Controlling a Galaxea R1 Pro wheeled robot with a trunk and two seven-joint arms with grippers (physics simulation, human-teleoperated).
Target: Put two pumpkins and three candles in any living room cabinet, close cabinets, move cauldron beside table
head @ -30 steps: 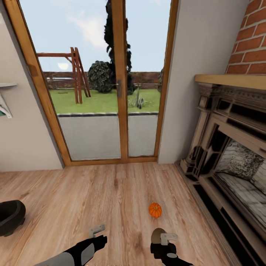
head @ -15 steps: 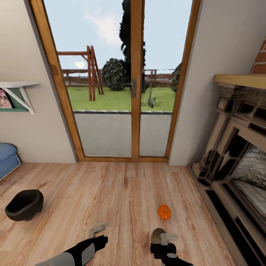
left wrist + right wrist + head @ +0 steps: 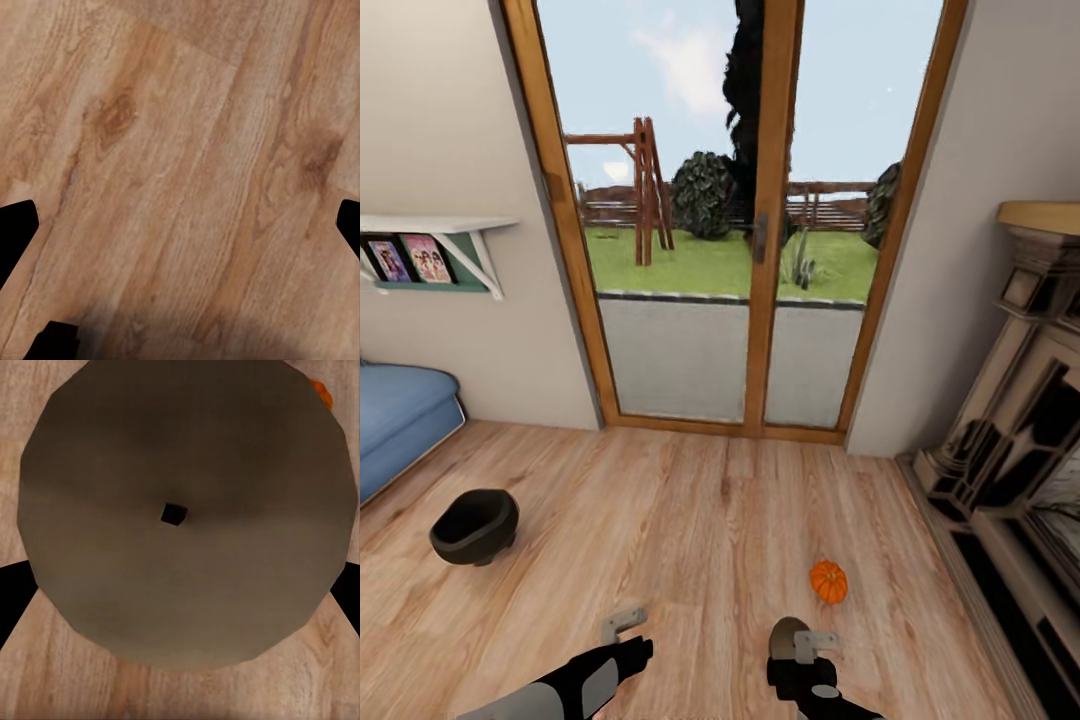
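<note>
One orange pumpkin (image 3: 828,581) lies on the wood-plank floor, just ahead and to the right of my right gripper (image 3: 801,641). That gripper is shut on a grey-brown candle (image 3: 788,634). In the right wrist view the candle's round top (image 3: 187,457) with its small dark wick sits between the dark fingers, and a sliver of the pumpkin (image 3: 322,391) shows past it. The black cauldron (image 3: 474,525) stands on the floor at the left. My left gripper (image 3: 622,624) hangs open over bare floor, its fingertips (image 3: 16,225) far apart. The cabinet and the table are out of view.
Tall wood-framed glass doors (image 3: 760,240) fill the far wall. The ornate fireplace (image 3: 1010,440) lines the right side. A blue sofa (image 3: 395,420) reaches in at the left, under a wall shelf (image 3: 435,235) with pictures. Open floor lies between cauldron and pumpkin.
The whole view has swung to the left: cauldron, sofa and shelf have come into the picture and the fireplace has slid toward the right edge. Both arms hold the same pose.
</note>
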